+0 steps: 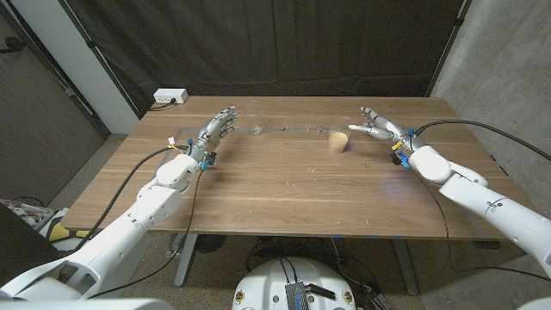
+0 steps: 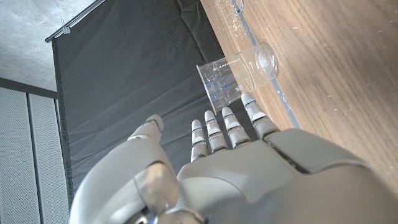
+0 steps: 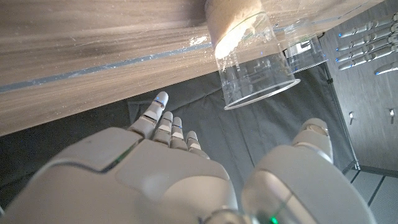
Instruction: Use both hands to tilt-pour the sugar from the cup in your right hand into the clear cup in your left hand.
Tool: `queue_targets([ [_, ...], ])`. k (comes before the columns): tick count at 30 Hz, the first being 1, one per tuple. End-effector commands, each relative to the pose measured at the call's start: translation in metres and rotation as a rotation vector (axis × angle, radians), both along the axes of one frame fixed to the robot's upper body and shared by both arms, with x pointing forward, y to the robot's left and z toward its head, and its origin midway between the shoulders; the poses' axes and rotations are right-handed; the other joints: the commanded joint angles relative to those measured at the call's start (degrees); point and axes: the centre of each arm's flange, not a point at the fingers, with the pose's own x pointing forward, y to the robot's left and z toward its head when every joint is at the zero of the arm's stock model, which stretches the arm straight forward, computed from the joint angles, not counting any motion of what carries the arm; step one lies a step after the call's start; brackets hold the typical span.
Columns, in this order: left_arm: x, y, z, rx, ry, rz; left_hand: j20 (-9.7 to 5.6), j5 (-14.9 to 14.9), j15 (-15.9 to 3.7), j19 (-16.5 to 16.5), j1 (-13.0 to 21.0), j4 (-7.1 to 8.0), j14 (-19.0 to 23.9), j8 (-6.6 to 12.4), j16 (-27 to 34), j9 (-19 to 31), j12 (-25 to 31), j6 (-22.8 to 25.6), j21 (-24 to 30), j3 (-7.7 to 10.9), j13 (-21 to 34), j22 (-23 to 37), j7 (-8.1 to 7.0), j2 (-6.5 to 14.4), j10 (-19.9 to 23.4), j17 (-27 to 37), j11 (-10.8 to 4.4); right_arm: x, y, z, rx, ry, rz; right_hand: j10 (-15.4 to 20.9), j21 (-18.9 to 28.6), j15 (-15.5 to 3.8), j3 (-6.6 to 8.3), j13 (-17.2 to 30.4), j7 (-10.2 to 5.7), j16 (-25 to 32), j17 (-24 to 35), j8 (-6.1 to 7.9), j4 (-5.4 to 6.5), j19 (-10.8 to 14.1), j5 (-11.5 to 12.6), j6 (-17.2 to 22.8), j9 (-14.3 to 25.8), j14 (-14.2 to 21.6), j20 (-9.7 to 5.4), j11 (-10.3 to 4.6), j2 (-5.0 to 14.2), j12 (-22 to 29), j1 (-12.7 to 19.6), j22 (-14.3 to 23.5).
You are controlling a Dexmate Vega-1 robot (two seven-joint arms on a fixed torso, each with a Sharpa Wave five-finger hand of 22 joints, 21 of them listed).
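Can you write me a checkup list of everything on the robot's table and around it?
Surface: wooden table, with a thin pale streak along the far part.
Job's things: sugar cup stands near the right hand, sugar in its bottom; clear cup stands empty just beyond the left hand's fingertips. Neither is held.
Clutter: spilled grains and a white box on the table.
Hands: left hand open, fingers apart; right hand open, beside the sugar cup, not touching it.
Cables: black cables run along both arms.
Surroundings: dark curtain behind the table; white box on its far left corner.
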Motion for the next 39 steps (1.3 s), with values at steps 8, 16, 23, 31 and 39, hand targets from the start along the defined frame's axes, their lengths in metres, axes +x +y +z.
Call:
queue_targets([
  [8,-0.003,-0.010,0.013,0.074,0.003,0.003,0.01,0.13,-1.95,0.47,-0.42,-0.04,0.51,0.05,0.41,0.19,0.36,0.77,-0.13,0.31,0.15,0.31,0.09,-0.01,0.36,0.20,0.15,-0.011,-0.018,-0.026,-0.176,0.003,0.006,1.19,-0.44,0.16,-1.27,-0.62,-0.18,0.22,0.03,0.60,0.31,1.31,0.88,0.96,-0.26,0.63,-0.27,0.05,0.23,0.42,-0.46,0.19],
  [16,-0.002,-0.015,0.020,0.101,0.000,0.005,-0.05,0.13,-2.00,0.59,-0.44,-0.06,0.49,0.02,0.40,0.20,0.31,0.80,-0.14,0.35,0.17,0.33,0.09,-0.02,0.29,0.20,0.12,-0.007,-0.041,-0.038,-0.208,-0.008,-0.052,2.21,-0.77,-1.13,-2.01,-1.29,-0.63,0.37,-0.01,0.92,0.42,2.25,1.41,2.46,-0.57,1.74,-0.77,-0.93,0.52,0.58,-0.52,0.20],
  [23,-0.002,-0.018,0.024,0.114,-0.002,0.007,-0.06,0.12,-2.12,0.62,-0.45,-0.08,0.42,0.04,0.37,0.20,0.34,0.95,-0.17,0.39,0.18,0.35,0.11,-0.02,0.42,0.20,0.00,0.002,-0.047,-0.040,-0.221,-0.003,-0.123,2.33,-0.98,-1.27,-2.13,-1.56,-0.70,0.24,-0.02,1.00,0.37,2.43,1.71,2.93,-0.67,1.72,-0.97,-1.32,0.80,0.54,-0.23,0.22],
  [31,-0.003,-0.021,0.024,0.122,0.003,0.008,-0.02,0.12,-2.09,0.57,-0.47,-0.10,0.47,0.04,0.38,0.20,0.31,1.03,-0.24,0.44,0.20,0.37,0.10,-0.03,0.38,0.21,0.07,0.007,-0.048,-0.044,-0.167,0.007,-0.199,1.46,-1.83,-0.77,-2.08,-2.09,-0.19,-0.23,-0.02,0.53,0.13,1.83,2.35,2.14,-0.85,0.94,-0.74,-0.63,1.46,0.02,0.93,0.23],
  [39,-0.003,-0.021,0.018,0.120,0.012,0.005,-0.12,0.11,-2.30,0.66,-0.47,-0.13,0.34,-0.02,0.33,0.20,0.31,1.01,-0.27,0.48,0.22,0.38,0.04,-0.05,0.44,0.21,0.05,0.009,-0.033,-0.048,-0.189,0.034,-0.197,1.23,-2.27,-0.60,-2.12,-2.34,0.05,-0.35,-0.02,0.39,0.04,1.49,2.63,1.95,-0.93,0.72,-0.56,-0.54,1.63,-0.14,1.46,0.24],
])
